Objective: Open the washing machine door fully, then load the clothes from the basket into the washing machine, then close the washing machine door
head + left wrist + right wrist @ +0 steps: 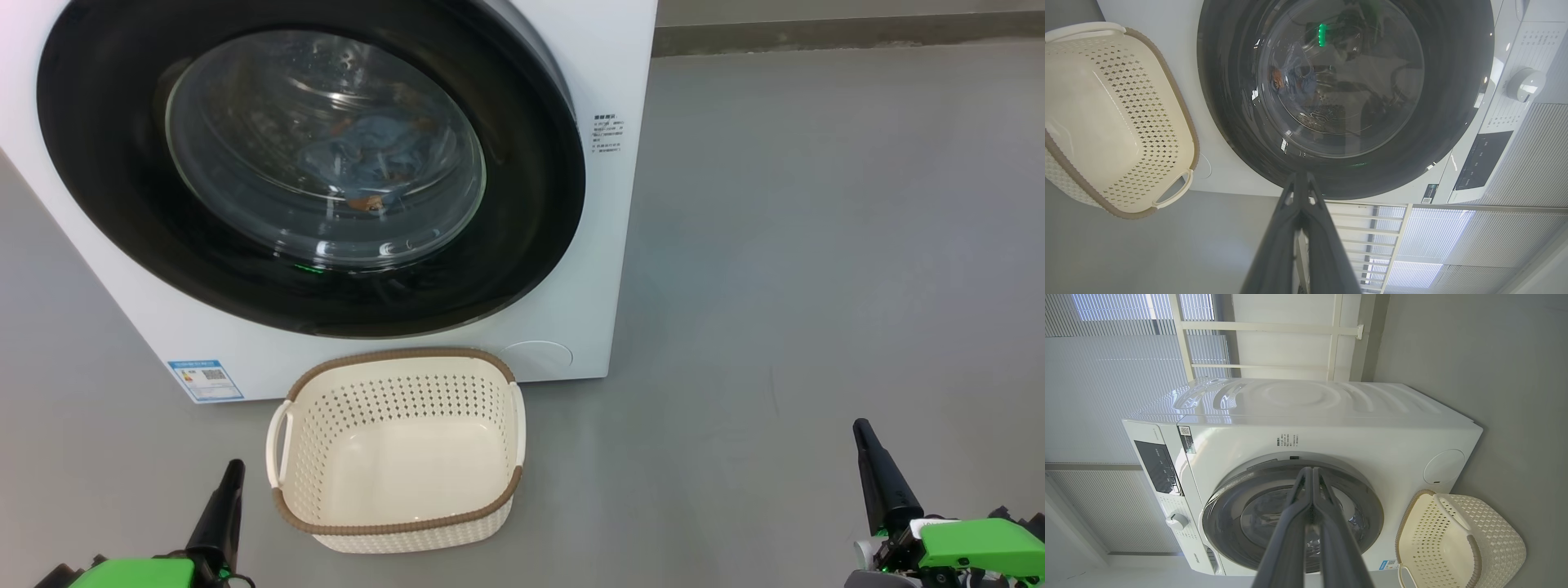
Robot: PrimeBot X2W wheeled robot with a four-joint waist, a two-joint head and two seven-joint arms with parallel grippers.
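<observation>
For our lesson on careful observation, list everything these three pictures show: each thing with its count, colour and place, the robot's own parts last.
washing machine: one, white, on the floor
washing machine door: one, black rim, clear glass, shut on the machine's front
clothes: count unclear, light blue with orange, inside behind the glass
basket: one, cream with brown rim, empty, on the floor before the machine
label sticker: one, blue, machine's lower left corner
round cap: one, white, machine's lower right corner
knob: one, white, control panel
floor: grey
left pincer: one, dark, shut, beside the basket
right pincer: one, dark, shut, over bare floor
</observation>
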